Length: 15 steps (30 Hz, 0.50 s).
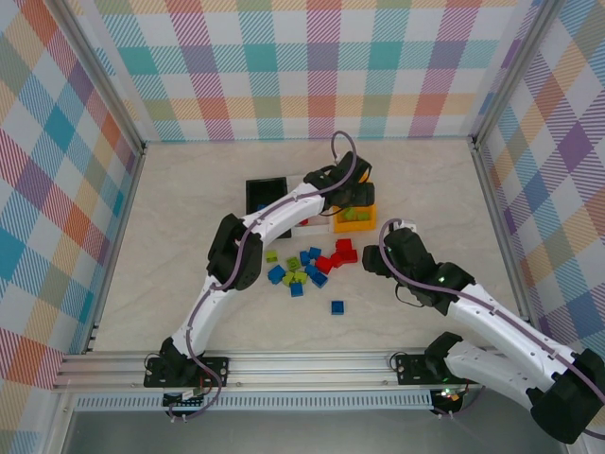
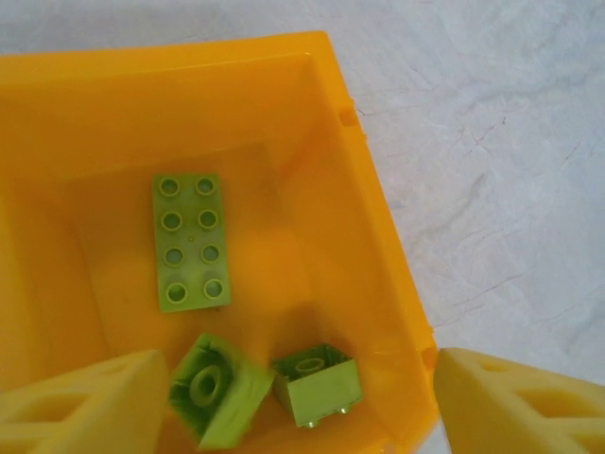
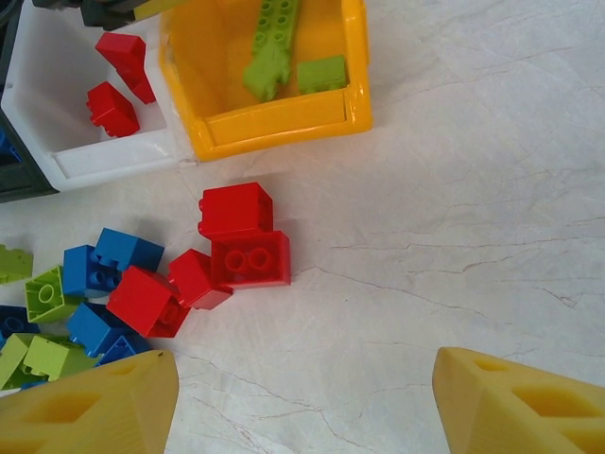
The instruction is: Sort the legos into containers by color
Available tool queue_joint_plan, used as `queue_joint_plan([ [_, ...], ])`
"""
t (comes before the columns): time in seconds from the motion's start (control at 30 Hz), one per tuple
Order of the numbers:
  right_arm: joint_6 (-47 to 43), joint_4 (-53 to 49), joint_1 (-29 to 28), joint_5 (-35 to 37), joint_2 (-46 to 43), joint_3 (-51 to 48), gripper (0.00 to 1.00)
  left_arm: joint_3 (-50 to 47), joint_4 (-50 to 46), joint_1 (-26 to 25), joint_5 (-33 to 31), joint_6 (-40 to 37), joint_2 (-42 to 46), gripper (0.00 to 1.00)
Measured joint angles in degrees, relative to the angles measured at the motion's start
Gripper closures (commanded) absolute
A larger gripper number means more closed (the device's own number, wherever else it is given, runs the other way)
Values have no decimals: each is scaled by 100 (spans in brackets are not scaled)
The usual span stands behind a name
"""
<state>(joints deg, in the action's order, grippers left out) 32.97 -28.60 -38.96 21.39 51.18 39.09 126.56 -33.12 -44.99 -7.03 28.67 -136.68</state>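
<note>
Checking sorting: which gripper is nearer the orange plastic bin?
Left. The left gripper hangs over the orange plastic bin; the right gripper is short of it, near red plastic bricks.

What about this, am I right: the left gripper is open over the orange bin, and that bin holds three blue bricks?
Not quite. The three bricks in the orange bin are lime green, not blue, as the left wrist view shows. The rest is right: the left gripper is open over that bin.
</note>
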Motion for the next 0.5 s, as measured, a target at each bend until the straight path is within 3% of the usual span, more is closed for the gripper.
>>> queue_joint_plan([
  [0.17,-92,24,4,-308,4,0,29,-761,114,-63,13,-20,756,5],
  [0.37,-238,208,-70,-1281,632,0,28,-3405,846,-151,-33,92,3289,0],
  [0.5,-256,262,-507,-1703,1462,0,27,-5158,1180,-177,-328,280,4992,0],
])
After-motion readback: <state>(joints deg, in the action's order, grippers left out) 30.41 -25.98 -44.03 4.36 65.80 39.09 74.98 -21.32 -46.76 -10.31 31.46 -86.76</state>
